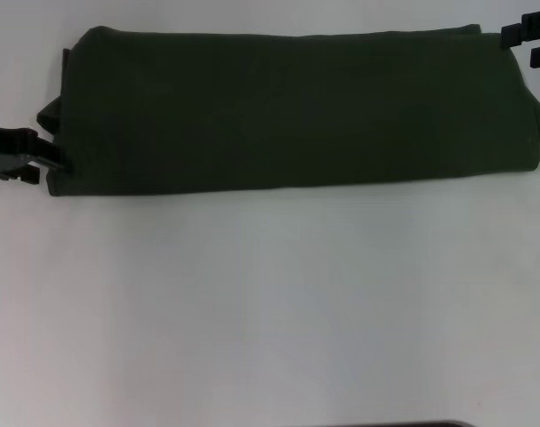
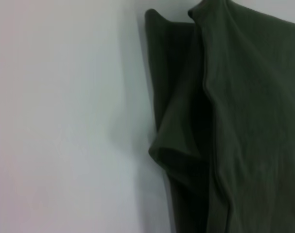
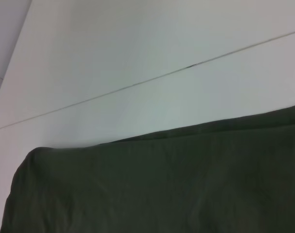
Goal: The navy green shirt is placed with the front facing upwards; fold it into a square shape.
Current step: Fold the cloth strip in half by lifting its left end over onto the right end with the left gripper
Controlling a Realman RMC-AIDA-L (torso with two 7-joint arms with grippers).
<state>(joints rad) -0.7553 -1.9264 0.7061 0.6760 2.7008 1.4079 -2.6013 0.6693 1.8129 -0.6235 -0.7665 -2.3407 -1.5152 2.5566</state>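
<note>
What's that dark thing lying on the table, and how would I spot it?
On the white table, look at the far half: a navy green shirt lies folded into a long band running left to right. The left gripper sits at one end, the right gripper at the other. It is the only cloth there.

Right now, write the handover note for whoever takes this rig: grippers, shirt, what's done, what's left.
Left gripper: at the shirt's left end, low against the table, tips touching the edge of the cloth. No cloth visibly raised.
Right gripper: at the shirt's far right corner, mostly cut off by the head view's edge.
Shirt: lying flat as a long band across the far side of the table, plain green side up, no print showing. The left end is bunched in loose layers.
Done: folded lengthwise into the band.
Left: fold the ends over to shorten the band into a square; tidying the left end first would likely help.
</note>
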